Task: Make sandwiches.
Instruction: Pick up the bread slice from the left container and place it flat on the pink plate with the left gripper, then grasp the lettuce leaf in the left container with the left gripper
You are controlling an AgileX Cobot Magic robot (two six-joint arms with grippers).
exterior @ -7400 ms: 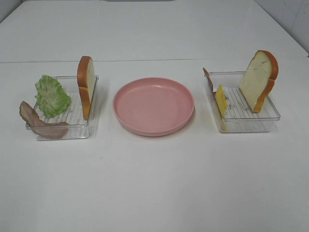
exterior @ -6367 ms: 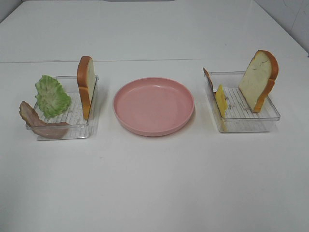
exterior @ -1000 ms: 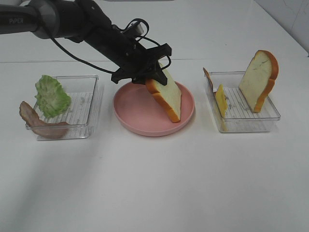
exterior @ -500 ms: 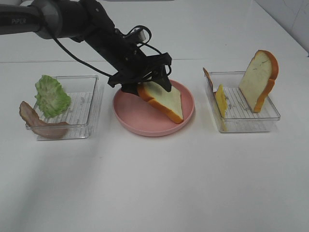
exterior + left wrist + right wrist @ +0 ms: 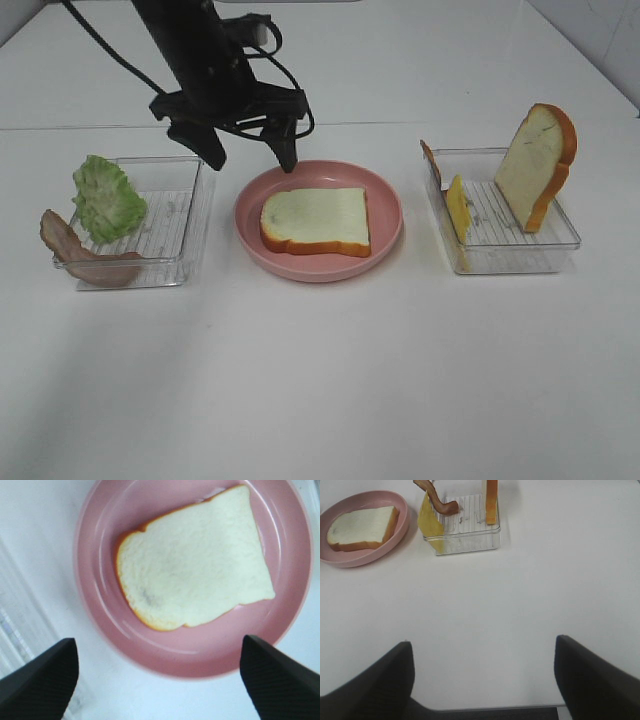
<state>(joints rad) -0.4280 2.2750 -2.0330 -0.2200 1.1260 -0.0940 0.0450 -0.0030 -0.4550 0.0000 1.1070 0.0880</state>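
Note:
A white bread slice with orange-brown crust lies flat on the round pink plate; it also shows in the left wrist view and the right wrist view. My left gripper is open and empty, hovering above the plate's back-left rim. Green lettuce and a brown bacon strip sit in the left clear tray. The right clear tray holds an upright bread slice, yellow cheese and a bacon strip. My right gripper is open over bare table, away from the right tray.
The white table stretches in front of the trays and plate. The left arm reaches in from the back left above the table.
My left gripper has let go of the bread slice, which now lies flat on the plate. The gripper is lower than at first and has moved in to the plate.

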